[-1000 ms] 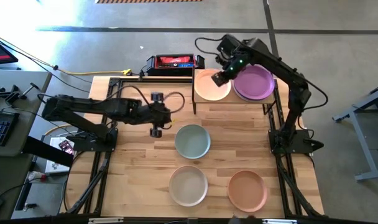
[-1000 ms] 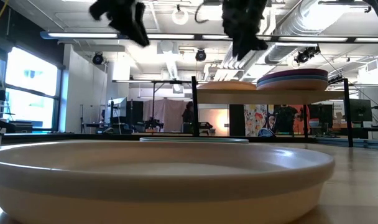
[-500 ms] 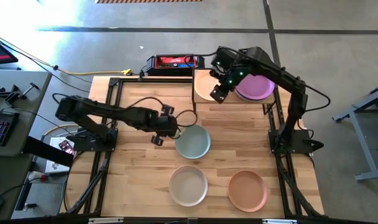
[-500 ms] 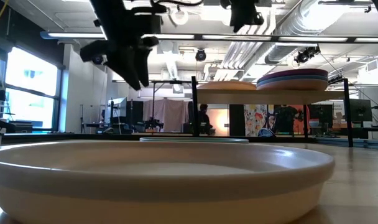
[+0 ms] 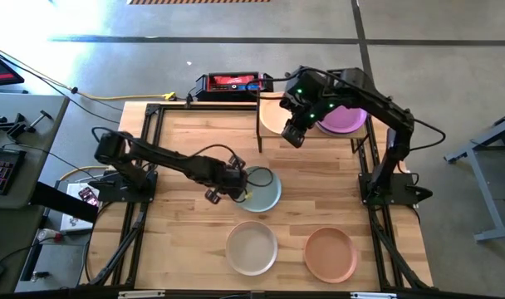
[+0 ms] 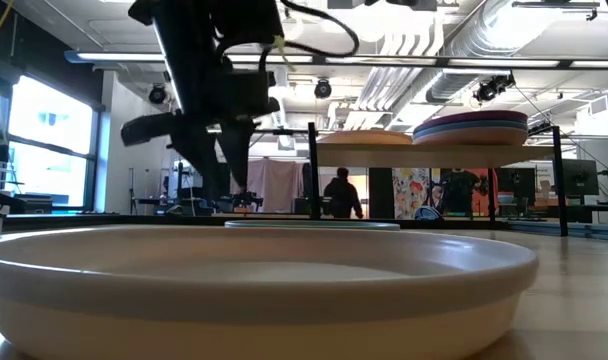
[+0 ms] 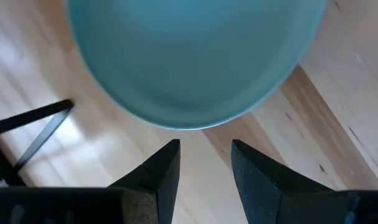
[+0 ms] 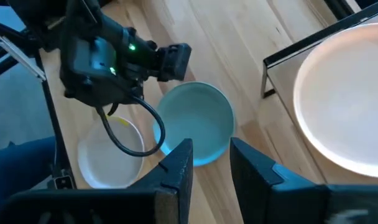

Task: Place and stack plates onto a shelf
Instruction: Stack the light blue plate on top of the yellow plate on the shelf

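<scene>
L end effector (image 7: pixel 204 163) open, empty, at pale teal plate (image 5: pixel 258 189) rim, lined up to grab; R end effector (image 8: pixel 207 163) open, empty nr shelf (image 5: pixel 269 135).

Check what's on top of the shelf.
On the shelf: a peach plate alone, and a stack with a purple plate topmost. The right arm covers parts of both.

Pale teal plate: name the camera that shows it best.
The right wrist view: most of the pale teal plate shows, with a cable and a finger over its edge. The high view has the left claw over its rim, the left wrist view crops it, the low view shows only an edge.
</scene>
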You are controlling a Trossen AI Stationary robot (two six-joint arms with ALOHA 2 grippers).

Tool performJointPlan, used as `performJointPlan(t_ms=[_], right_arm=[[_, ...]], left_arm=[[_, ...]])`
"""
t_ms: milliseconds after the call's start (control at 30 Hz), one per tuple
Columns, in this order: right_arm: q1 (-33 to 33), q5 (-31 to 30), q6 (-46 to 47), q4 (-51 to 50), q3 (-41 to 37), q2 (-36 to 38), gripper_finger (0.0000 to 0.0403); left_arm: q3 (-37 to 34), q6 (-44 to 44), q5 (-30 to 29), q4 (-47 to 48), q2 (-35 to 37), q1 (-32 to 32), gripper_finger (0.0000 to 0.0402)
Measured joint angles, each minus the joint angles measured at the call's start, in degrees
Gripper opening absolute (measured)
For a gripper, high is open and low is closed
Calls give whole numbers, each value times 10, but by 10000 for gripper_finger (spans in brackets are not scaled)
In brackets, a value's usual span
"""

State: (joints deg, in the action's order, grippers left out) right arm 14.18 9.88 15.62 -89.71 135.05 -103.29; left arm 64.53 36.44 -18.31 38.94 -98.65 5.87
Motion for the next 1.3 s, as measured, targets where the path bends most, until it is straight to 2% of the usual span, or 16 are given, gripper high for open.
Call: performJointPlan(t_ms=[433,667,1167,1300], right_arm=[[-1,-14,4,-3,-2,7,85],[-1,-14,4,-3,-2,7,85],[-1,-14,9,-3,-2,7,85],[-1,-17,9,-3,-2,7,85]], left_arm=[[0,102,34,-30,-29,2,133],[0,147,103,-28,-29,2,133],[0,148,101,-31,-82,2,133],[0,148,101,-37,-83,2,122]])
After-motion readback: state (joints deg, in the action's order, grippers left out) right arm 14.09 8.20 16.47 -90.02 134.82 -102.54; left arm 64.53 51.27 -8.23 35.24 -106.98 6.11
